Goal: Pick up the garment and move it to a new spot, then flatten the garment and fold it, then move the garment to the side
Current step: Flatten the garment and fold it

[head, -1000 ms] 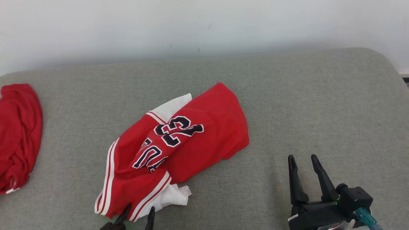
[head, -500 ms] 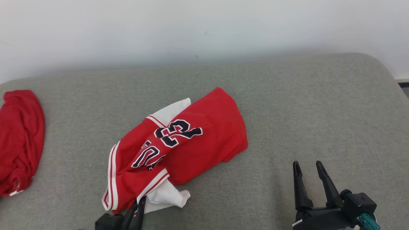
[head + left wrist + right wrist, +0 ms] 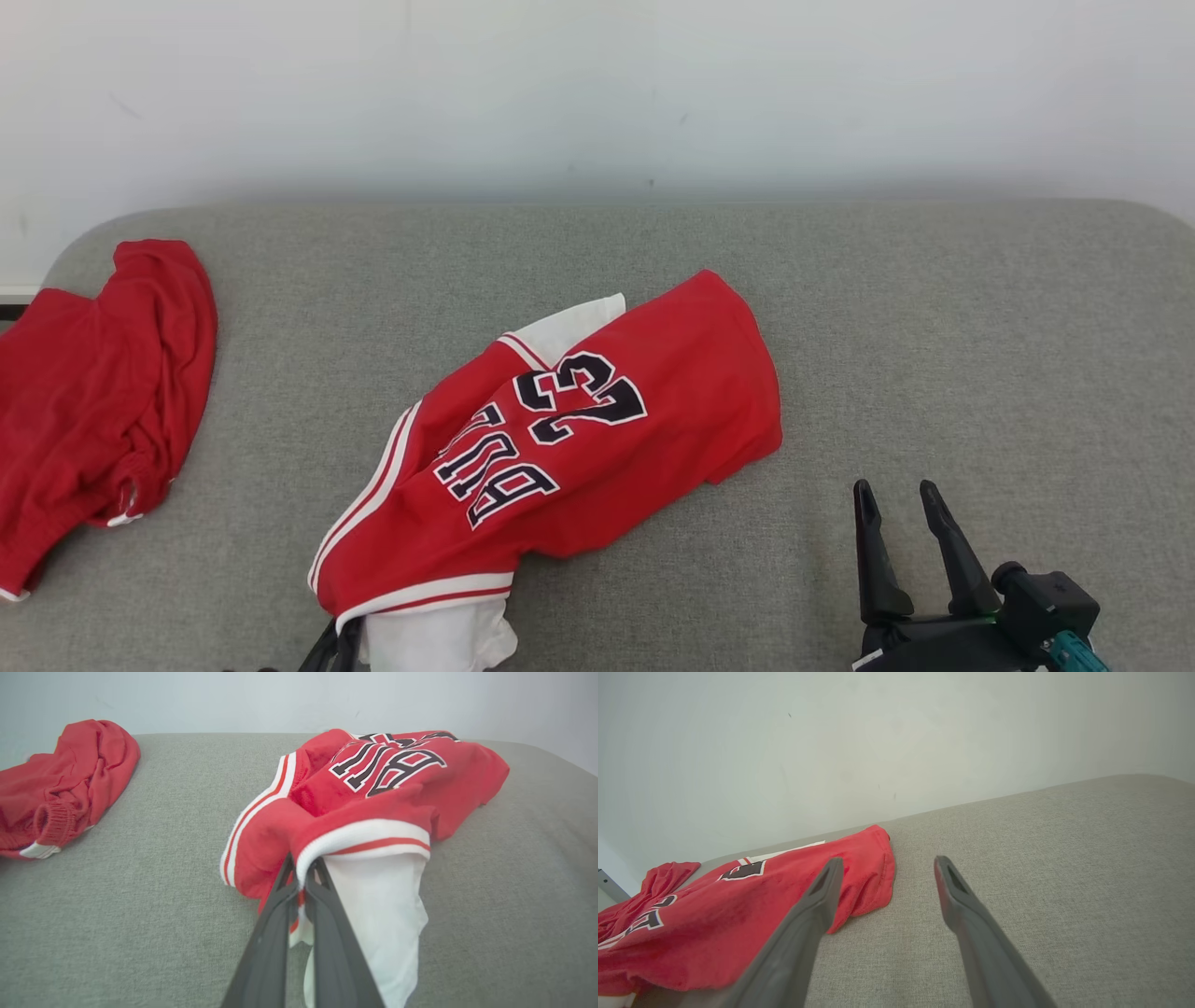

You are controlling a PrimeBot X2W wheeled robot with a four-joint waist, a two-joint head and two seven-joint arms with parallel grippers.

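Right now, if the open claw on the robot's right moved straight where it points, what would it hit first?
Probably bare grey cushion, then the wall. The right gripper aims just past the red jersey, though depth is unclear.

The red jersey (image 3: 705,392) carries a dark, white-edged number 23 (image 3: 579,399), which is upside down in the head view. Just beside it runs a row of matching block letters (image 3: 493,464), also upside down and creased by folds. They seem to begin BUL, and the rest cannot be read.
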